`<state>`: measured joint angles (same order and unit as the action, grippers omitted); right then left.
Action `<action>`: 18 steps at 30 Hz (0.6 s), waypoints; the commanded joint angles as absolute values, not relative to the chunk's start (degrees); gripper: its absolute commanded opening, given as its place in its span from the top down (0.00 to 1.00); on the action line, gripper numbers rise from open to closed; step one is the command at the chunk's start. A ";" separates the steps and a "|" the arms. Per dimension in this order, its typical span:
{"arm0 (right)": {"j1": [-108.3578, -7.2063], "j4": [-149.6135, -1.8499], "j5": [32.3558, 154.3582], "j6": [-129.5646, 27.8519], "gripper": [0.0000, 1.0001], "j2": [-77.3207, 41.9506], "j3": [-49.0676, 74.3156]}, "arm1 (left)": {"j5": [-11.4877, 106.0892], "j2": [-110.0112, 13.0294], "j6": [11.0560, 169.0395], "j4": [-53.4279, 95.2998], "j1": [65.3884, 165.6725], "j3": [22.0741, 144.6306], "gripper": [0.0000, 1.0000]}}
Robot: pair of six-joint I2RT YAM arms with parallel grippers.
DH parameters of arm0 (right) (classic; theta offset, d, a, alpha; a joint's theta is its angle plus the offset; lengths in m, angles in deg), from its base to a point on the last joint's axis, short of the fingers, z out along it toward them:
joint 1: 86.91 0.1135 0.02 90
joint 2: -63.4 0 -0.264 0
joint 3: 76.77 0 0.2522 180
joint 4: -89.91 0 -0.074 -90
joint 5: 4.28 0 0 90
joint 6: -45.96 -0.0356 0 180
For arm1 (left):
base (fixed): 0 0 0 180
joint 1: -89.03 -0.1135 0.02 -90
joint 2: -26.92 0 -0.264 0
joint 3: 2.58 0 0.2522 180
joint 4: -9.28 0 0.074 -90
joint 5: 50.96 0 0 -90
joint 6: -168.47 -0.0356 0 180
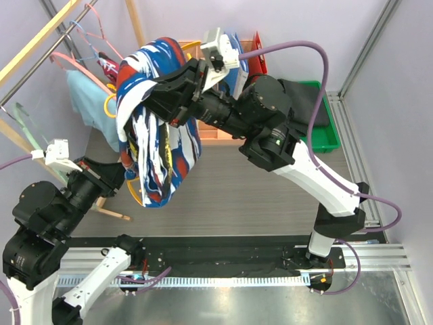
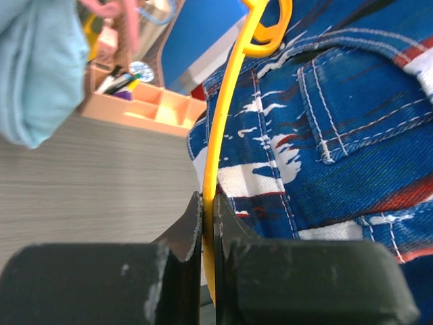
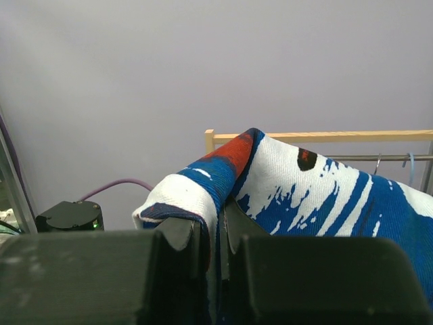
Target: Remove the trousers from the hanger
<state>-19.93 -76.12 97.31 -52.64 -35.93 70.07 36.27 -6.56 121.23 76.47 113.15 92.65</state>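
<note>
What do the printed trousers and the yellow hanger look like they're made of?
The printed trousers: likely cotton twill, denim-like and matte; a woven grain and double-stitched pocket seams show. The yellow hanger: probably moulded plastic, smooth, slightly glossy, uniformly coloured.

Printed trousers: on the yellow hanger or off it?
On it, it seems: the trousers hang across the yellow hanger, one fold pinched by the right end effector.

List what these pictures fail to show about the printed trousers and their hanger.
- Top view: the printed trousers cover most of the yellow hanger.
- Left wrist view: the frame edge cuts the hanger's top; the left claw hides its lower part.
- Right wrist view: trousers in the right claw hide the hanger.
</note>
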 commanded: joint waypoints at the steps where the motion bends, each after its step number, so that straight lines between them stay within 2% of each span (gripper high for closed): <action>1: -19.50 -88.46 99.25 -55.46 0.99 -35.39 77.07 | 34.91 -7.45 115.04 79.81 112.85 92.75 1.00; 14: -19.06 -90.12 94.07 -51.51 0.99 -26.26 75.16 | 30.16 -10.71 107.74 83.70 112.76 93.45 1.00; 17: -19.06 -90.82 94.50 -52.92 0.99 -20.47 69.03 | 30.33 -10.17 108.26 82.28 112.85 93.18 1.00; 18: -19.06 -91.79 94.16 -52.14 0.99 -16.28 63.09 | 30.77 -10.17 108.35 82.02 112.76 93.36 1.00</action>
<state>-19.45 -77.78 95.28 -52.71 -29.59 69.48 31.07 -10.84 109.76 84.99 112.95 92.55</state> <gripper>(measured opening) 0.124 0.034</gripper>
